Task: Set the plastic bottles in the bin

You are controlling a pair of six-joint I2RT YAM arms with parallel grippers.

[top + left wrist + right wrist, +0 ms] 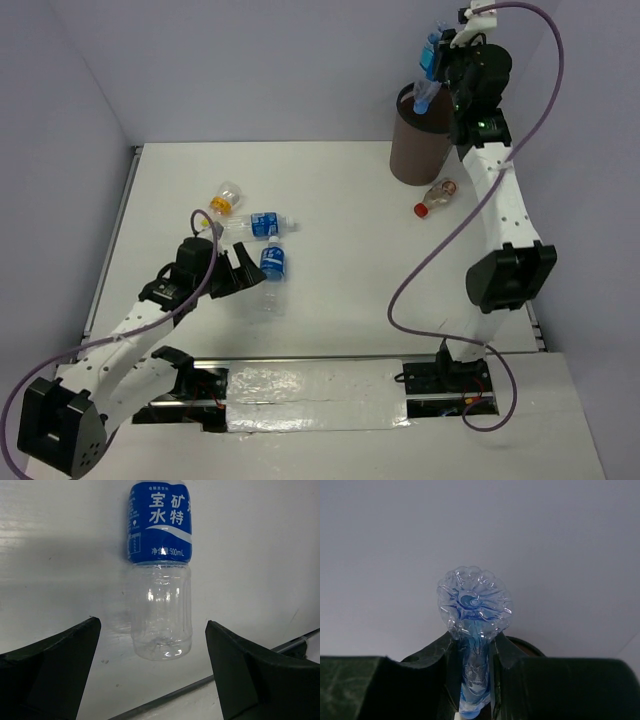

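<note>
Plastic bottles [266, 225]: none confirmed in the bin [408, 150] yet.

Top view: the right tool [447, 62] holds one blue-label bottle [428, 72] tilted over the bin mouth. Four are left on the desk [340, 290]. The red-capped bottle [437, 197] is just beside the bin's base. The yellow-capped bottle [226, 197] and the middle blue-label one sit mid-desk. The nearest bottle [272, 270] lies right in front of the left tool [238, 272]. I can't see inside the bin from here.

Left wrist: tool wide open and holding nothing. Its fingers [55, 665] sit either side of the nearest bottle's clear base end, not touching. The cap is cut off at the top.

Right wrist: tool clamped on the bottle body, with the petal base past the fingertips. The cap end is hidden, and only a sliver of the dark bin rim [527, 642] shows.
</note>
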